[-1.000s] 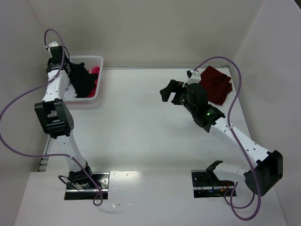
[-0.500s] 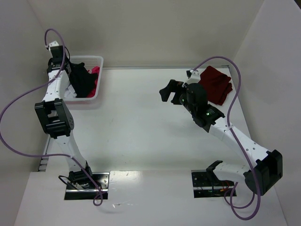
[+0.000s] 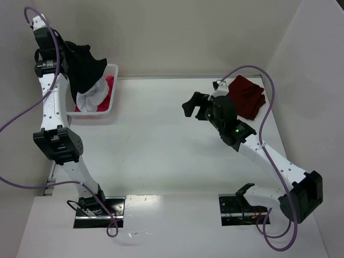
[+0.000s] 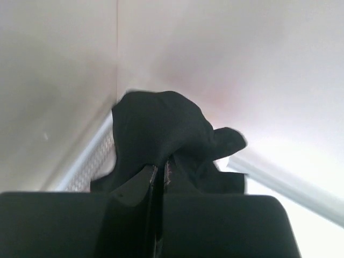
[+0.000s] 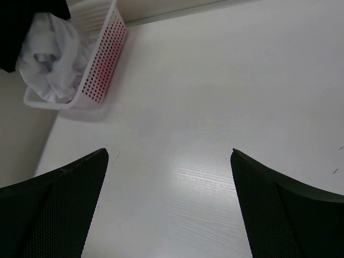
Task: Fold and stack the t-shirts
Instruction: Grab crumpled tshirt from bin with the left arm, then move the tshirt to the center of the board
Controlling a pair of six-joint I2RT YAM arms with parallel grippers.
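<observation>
My left gripper (image 3: 65, 51) (image 4: 160, 169) is shut on the black t-shirt (image 3: 83, 67) (image 4: 161, 126), which hangs lifted above the white lattice basket (image 3: 111, 105) (image 4: 91, 161) at the back left. A white t-shirt (image 3: 90, 98) (image 5: 51, 59) and a pink-red one (image 3: 108, 86) lie in the basket; the black cloth's lower edge still drapes over them. A dark maroon t-shirt (image 3: 247, 97) lies folded at the back right. My right gripper (image 3: 192, 105) (image 5: 169, 156) hovers open over the table (image 3: 161, 140), left of the maroon shirt, holding nothing.
The basket (image 5: 105, 64) stands in the corner where the left and back walls meet. The right arm's purple cable (image 3: 269, 102) arcs over the maroon shirt. Both arm bases sit at the near table edge.
The left gripper has closed on the black t-shirt and risen, pulling it up out of the basket and uncovering the white shirt. The right arm has not moved.
</observation>
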